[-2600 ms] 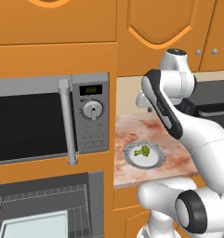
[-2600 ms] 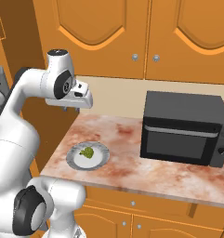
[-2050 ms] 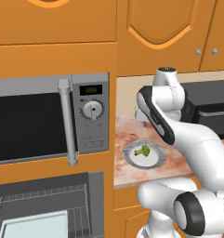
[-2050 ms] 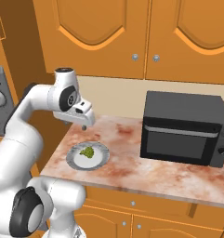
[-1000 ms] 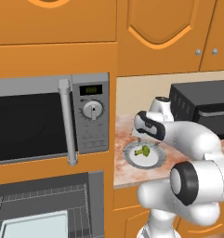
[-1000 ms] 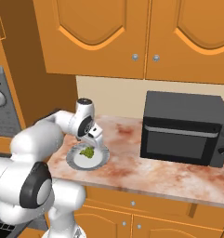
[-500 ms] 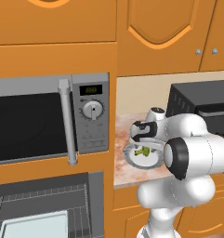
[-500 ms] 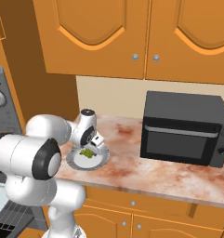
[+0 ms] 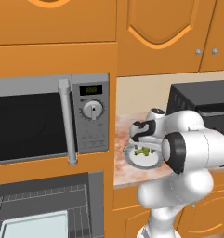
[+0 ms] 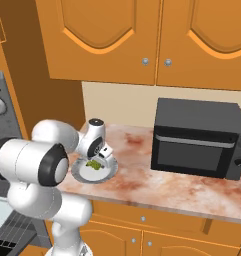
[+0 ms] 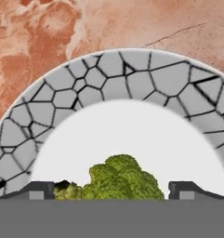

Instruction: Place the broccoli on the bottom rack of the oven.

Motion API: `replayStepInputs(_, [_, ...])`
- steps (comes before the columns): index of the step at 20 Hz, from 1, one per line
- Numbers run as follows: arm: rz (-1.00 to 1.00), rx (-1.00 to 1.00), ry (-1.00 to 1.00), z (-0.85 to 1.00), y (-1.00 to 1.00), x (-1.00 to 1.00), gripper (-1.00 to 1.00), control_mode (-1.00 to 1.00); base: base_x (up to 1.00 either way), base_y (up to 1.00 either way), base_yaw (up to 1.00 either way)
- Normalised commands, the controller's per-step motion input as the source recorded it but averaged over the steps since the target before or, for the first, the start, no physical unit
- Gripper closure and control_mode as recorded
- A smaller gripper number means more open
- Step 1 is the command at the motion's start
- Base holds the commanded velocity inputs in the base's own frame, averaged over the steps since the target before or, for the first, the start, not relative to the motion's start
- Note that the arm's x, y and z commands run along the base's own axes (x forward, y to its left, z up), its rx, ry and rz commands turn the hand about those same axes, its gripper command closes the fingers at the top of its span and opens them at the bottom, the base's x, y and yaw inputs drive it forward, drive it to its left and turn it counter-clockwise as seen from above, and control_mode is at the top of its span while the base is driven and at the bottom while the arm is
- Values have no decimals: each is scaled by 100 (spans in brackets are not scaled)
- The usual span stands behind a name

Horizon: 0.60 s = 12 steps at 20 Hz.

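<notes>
While the pincer point(image 11: 111, 188) straddles the broccoli point(image 11: 119, 179), the plate point(image 11: 132, 88) rings them.

The broccoli point(image 11: 120, 179) is cut off at the hand view's bottom.

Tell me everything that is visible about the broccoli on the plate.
The broccoli is a small green floret with a lumpy top and a paler, yellowish-green part low on one side. It looks raw and whole. It lies on the white centre of a round plate with a grey, stone-patterned rim, which stands on the reddish marbled counter. The gripper is low over it, jaws open, one fingertip on each side; no contact can be confirmed.
</notes>
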Motion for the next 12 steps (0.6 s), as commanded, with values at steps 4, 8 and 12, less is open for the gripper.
replayStepInputs(4, [0,2,0,-23,2,-3,100,-100,0,0,0])
replayStepInputs(8, [-1,0,0,-6,0,-17,100,-100,0,0,0])
replayStepInputs(12, [-4,0,-4,29,0,-42,100,-100,0,0,0])
